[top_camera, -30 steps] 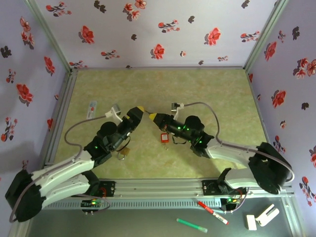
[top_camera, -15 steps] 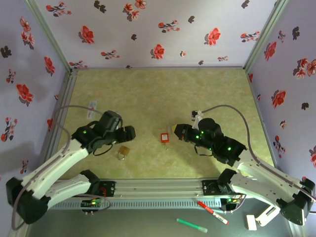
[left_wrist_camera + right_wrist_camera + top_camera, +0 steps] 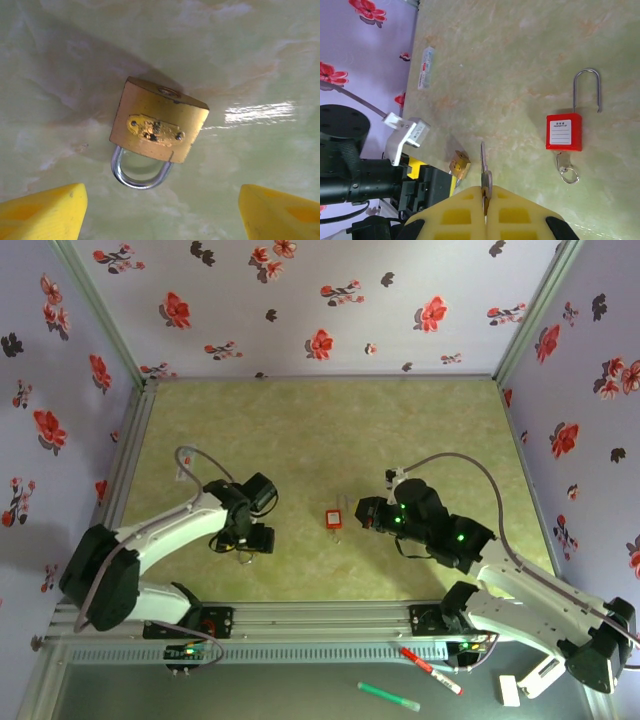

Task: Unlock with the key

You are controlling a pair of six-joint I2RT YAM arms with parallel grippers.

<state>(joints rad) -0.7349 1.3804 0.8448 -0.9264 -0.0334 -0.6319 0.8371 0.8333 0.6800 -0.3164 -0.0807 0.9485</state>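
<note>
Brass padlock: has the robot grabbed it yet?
No, the brass padlock lies free on the table, and the left gripper has its yellow fingers wide open, clear of it.

- left arm [image 3: 160,530]: glossy white shell links joined by black cylindrical joints, a thin grey cable [image 3: 185,455] looping off the wrist
- right arm [image 3: 525,588]: the same white links and black joints, with small green lights [image 3: 459,536] on the black housings
- left gripper [image 3: 161,192]: two blunt yellow plastic fingers [image 3: 42,212]
- right gripper [image 3: 486,192]: yellow, with square recesses moulded in
</note>
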